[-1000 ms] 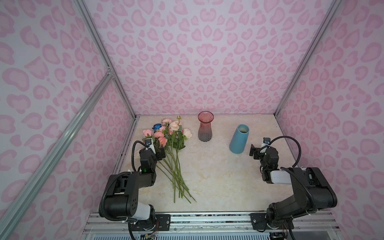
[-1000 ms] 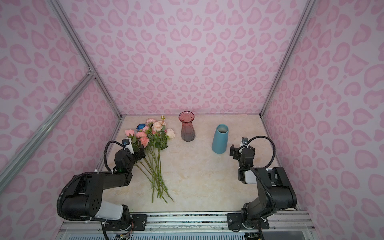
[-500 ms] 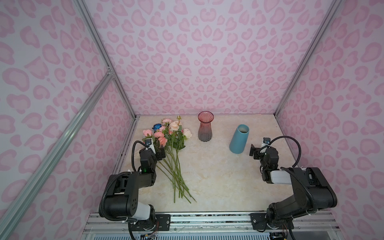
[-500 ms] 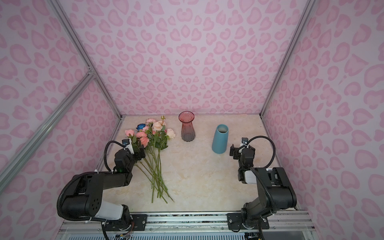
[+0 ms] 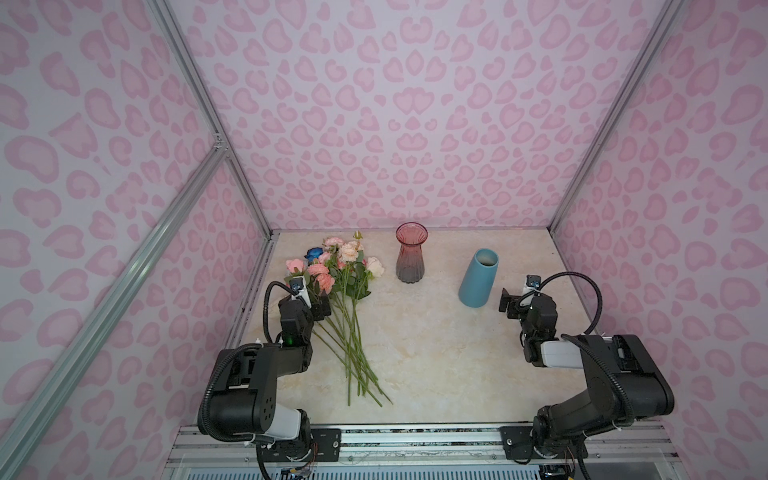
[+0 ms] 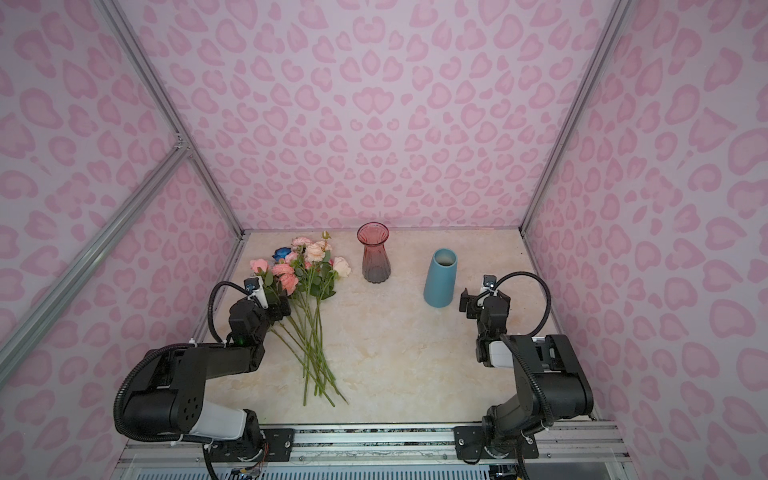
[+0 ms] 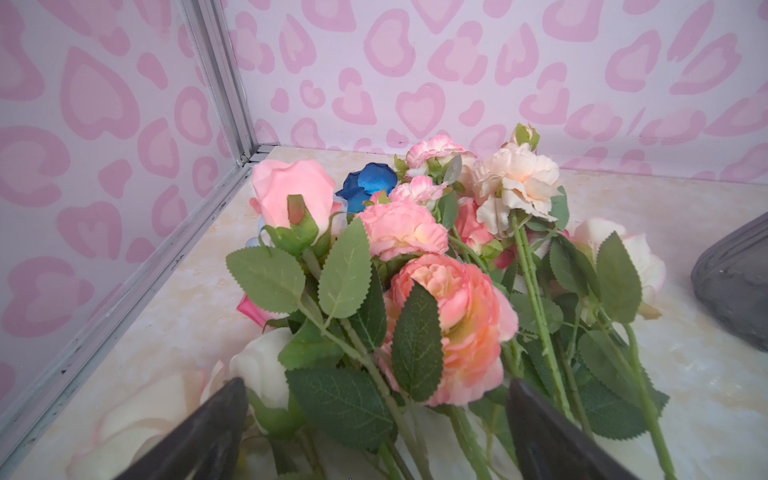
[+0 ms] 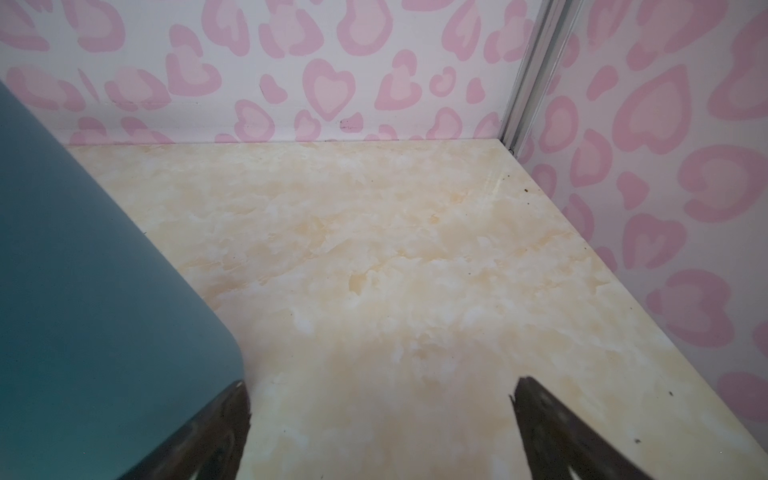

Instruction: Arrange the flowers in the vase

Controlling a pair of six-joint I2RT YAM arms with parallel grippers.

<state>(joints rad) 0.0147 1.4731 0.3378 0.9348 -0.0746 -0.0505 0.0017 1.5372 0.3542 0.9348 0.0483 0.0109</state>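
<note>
The flowers (image 5: 345, 266) (image 6: 307, 266) lie in a bunch on the left of the table, blooms toward the back wall and green stems (image 5: 353, 345) fanning toward the front. Pink, peach, coral, white and one deep blue bloom show in the left wrist view (image 7: 436, 291). My left gripper (image 5: 320, 307) (image 7: 376, 386) stands open low over the stems just below the blooms, gripping nothing. A red-tinted glass vase (image 5: 410, 257) (image 6: 375, 257) stands upright at the back centre. My right gripper (image 5: 509, 305) (image 8: 380, 386) is open and empty beside a blue ceramic vase (image 5: 478, 277) (image 8: 83, 270).
Pink heart-patterned walls with metal frame posts (image 5: 249, 199) close in the marble table (image 5: 436, 353) on three sides. The glass vase's dark base (image 7: 735, 291) shows at the edge of the left wrist view. Both arm bases sit on the front rail (image 5: 415, 436).
</note>
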